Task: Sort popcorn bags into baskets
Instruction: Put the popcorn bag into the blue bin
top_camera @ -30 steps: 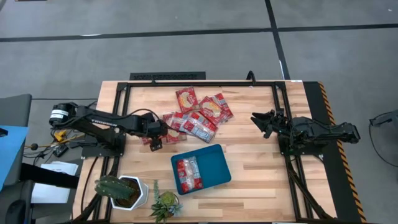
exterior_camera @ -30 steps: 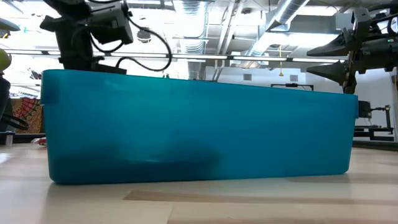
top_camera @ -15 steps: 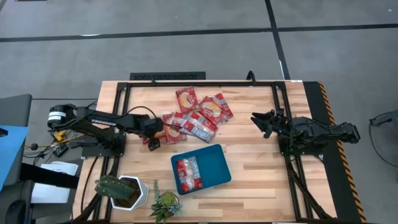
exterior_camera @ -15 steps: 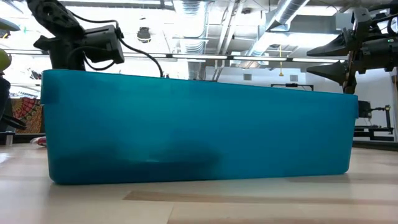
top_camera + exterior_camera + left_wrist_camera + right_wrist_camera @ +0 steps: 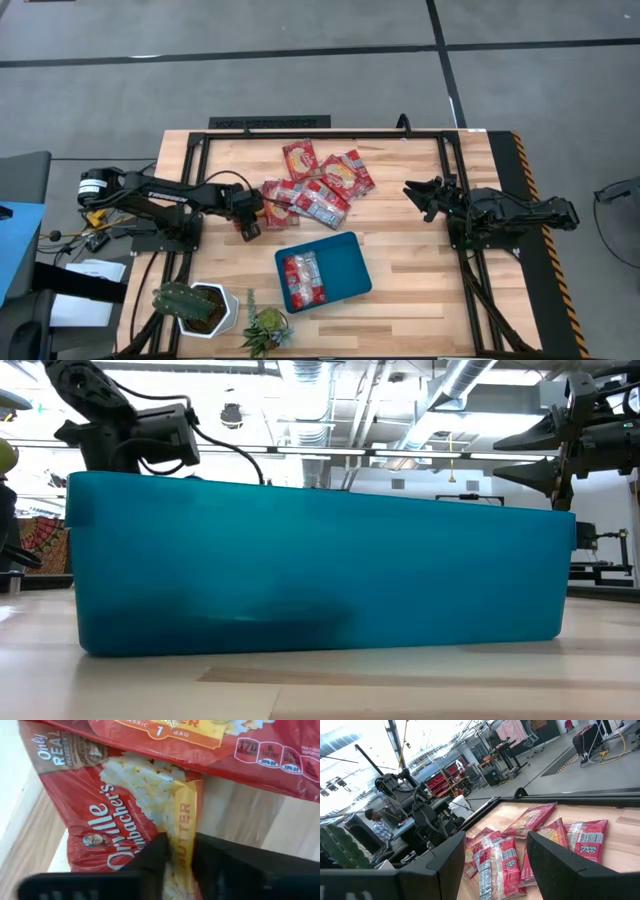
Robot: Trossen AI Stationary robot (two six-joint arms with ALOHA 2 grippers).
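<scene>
Several red popcorn bags (image 5: 315, 185) lie in a loose overlapping pile at the middle far part of the table. One more bag (image 5: 303, 277) lies inside the teal basket (image 5: 345, 255), which stands nearer the front edge. My left gripper (image 5: 250, 224) is down at the pile's left end, shut on the leftmost popcorn bag (image 5: 125, 805). That bag is tucked partly under another bag (image 5: 210, 740). My right gripper (image 5: 420, 195) hangs open above the table's right side, away from the bags. My left gripper pinches the leftmost bag between its two fingers (image 5: 150, 862), on the yellow strip of its printed face (image 5: 182, 827). The fingers come from above, slanting down. The bag lies flat on the wood, its far end under a neighbouring bag.
A white pot with a cactus (image 5: 190, 305) and a small green plant (image 5: 265, 328) stand at the near left corner. A black frame (image 5: 320, 133) runs around the table top. In the low view the basket's wall (image 5: 320, 570) hides most of the table behind it.
My left gripper has come down onto the left end of the pile and moved slightly toward the table's left edge. The bags and the basket have stayed where they were.
</scene>
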